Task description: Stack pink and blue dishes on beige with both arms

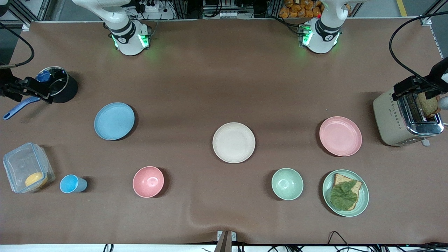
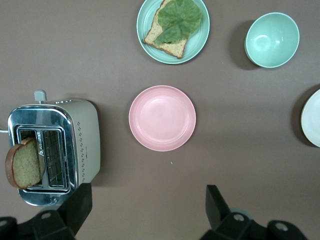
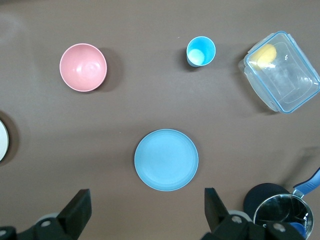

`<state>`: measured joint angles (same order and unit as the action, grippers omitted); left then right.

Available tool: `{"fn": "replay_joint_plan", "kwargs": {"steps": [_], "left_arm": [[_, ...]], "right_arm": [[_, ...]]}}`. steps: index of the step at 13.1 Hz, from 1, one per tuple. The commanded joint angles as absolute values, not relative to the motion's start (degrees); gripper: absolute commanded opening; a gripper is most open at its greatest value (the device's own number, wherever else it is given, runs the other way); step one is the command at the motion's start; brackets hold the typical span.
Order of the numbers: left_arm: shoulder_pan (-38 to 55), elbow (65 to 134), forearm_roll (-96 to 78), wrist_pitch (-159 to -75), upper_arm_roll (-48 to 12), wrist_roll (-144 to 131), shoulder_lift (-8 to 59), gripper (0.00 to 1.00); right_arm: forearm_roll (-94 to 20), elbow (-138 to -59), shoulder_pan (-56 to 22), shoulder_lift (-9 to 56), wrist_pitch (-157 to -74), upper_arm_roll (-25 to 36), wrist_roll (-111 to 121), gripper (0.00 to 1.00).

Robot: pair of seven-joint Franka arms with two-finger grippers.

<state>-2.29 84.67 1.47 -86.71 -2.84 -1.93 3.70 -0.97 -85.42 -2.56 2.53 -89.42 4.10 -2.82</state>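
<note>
Toaster (image 1: 406, 117): stood at the left arm's end of the table, bread in one slot. Beige plate (image 1: 233, 142): laid mid-table, bare. Pink plate (image 1: 340, 136): laid beside the toaster, toward the beige plate. Blue plate (image 1: 114, 121): laid toward the right arm's end. Left gripper (image 2: 145, 210): held over the toaster, fingers spread, nothing grasped. Right gripper (image 3: 145, 212): held over the lidded pot (image 1: 57, 84), fingers spread, nothing grasped.

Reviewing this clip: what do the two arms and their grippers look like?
Both arms are glossy white with black joint bands and green lights at their bases. The left gripper and right gripper are black, each with two blocky, widely spaced fingers.
</note>
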Motion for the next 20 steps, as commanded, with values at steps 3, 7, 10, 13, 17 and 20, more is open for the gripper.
{"fn": "replay_joint_plan", "kwargs": {"steps": [3, 7, 10, 13, 17, 20], "left_arm": [[-2.37, 82.80, 2.37, -84.02, -2.73, -1.85, 3.34, 1.00], [-2.72, 80.86, 2.64, -82.45, -2.90, -1.41, 4.22, 1.00], [-3.07, 83.05, 2.55, -81.65, -2.90, -1.14, 4.39, 1.00], [-3.60, 88.04, 2.64, -85.14, -2.90, -1.49, 4.83, 1.00], [-5.36, 95.88, 2.64, -92.45, -2.99, -2.02, 3.34, 1.00], [-8.59, 107.80, 2.55, -104.01, -3.42, -2.11, 1.50, 1.00]], "right_arm": [[-0.79, -84.99, -2.64, 2.64, -89.12, 4.04, -3.78, 1.00], [-0.79, -84.99, -2.64, 2.64, -89.12, 4.04, -3.69, 1.00], [-0.79, -84.99, -2.64, 2.64, -89.12, 4.04, -3.69, 1.00], [-0.79, -84.99, -2.72, 2.72, -89.12, 4.04, -3.69, 1.00], [-0.97, -85.08, -2.20, 3.51, -89.03, 4.04, -2.47, 1.00], [-1.23, -85.51, -0.80, 6.58, -88.60, 4.31, -1.06, 1.00]]}}
